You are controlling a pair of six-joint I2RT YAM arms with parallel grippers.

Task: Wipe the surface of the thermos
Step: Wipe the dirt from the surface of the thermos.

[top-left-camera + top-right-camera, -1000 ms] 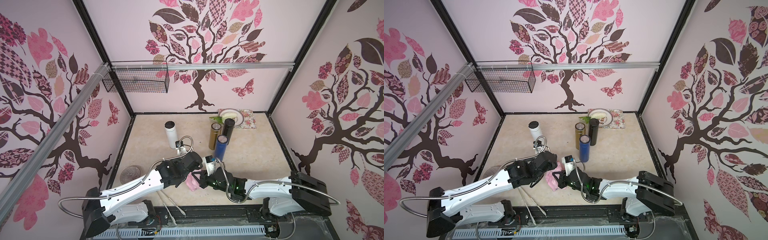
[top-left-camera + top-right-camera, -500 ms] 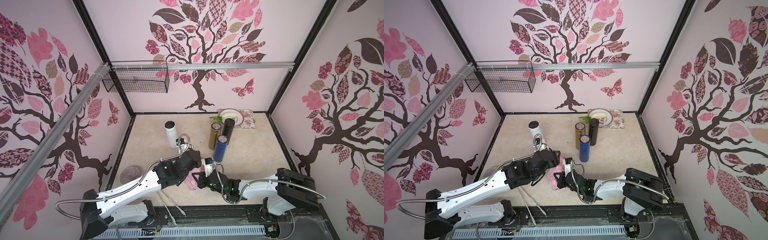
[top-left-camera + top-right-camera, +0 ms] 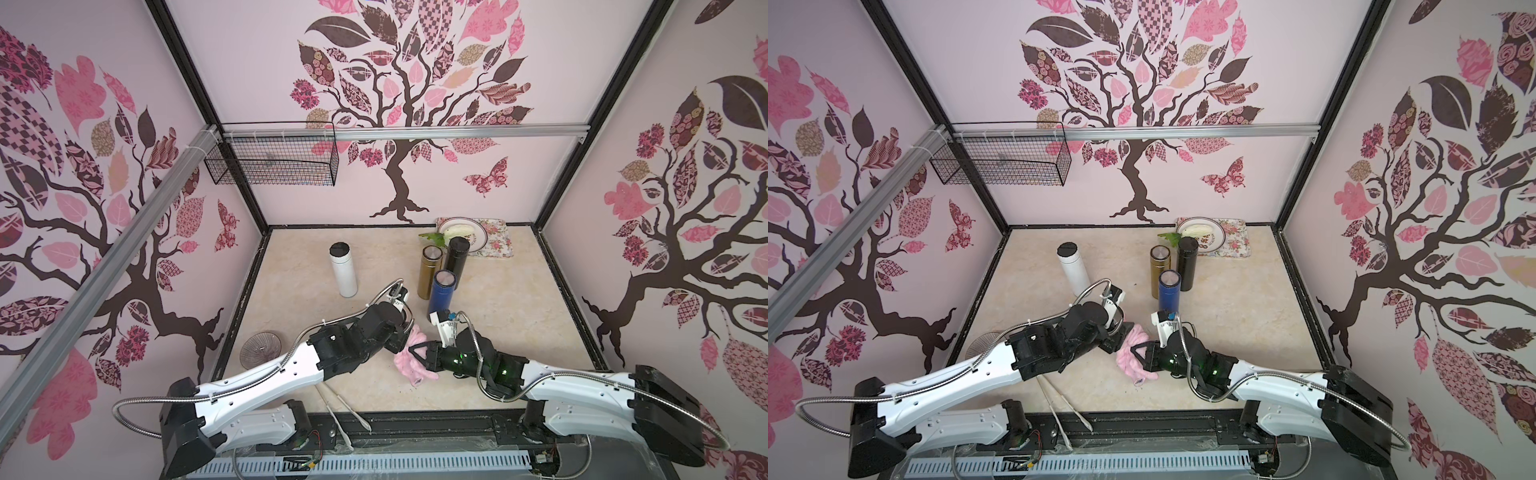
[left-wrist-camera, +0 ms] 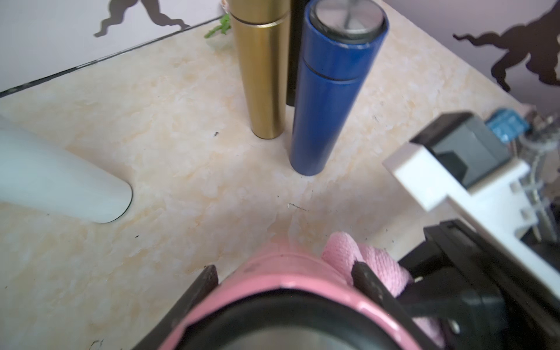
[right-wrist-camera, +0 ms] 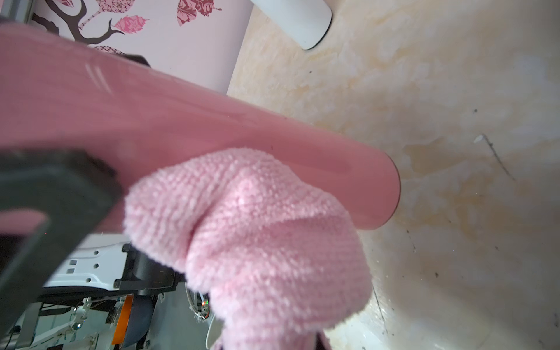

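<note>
Thermos: pink (image 5: 212, 127), near middle of the table (image 3: 519, 316), between the two grippers. Both top views hide most of it under the left gripper. Whether its base rests on the table cannot be told.
Left gripper: (image 3: 402, 341) its fingers (image 4: 368, 280) are clamped on the thermos from both sides, close to its top rim.
Right gripper: (image 3: 417, 360) closed tight on the cloth, pointing left toward the thermos.
Cloth: pink and fluffy (image 5: 257, 230), bunched and pressed against the thermos's side. A loose end lies on the table nearer the front (image 3: 415, 374).
White bottle: (image 3: 343, 270) upright, far left of the grippers, on its own.
Blue bottle: (image 3: 441, 293) upright, just beyond the right gripper.
Gold bottle: (image 3: 428, 272) upright, just beside the blue one on its far left.
Black bottle: (image 3: 456, 257) upright, behind the blue and gold ones.
Plate: (image 3: 478, 239) far right, on a floral mat (image 3: 498, 245).
Dish: (image 3: 262, 355) clear glass, near left edge.
</note>
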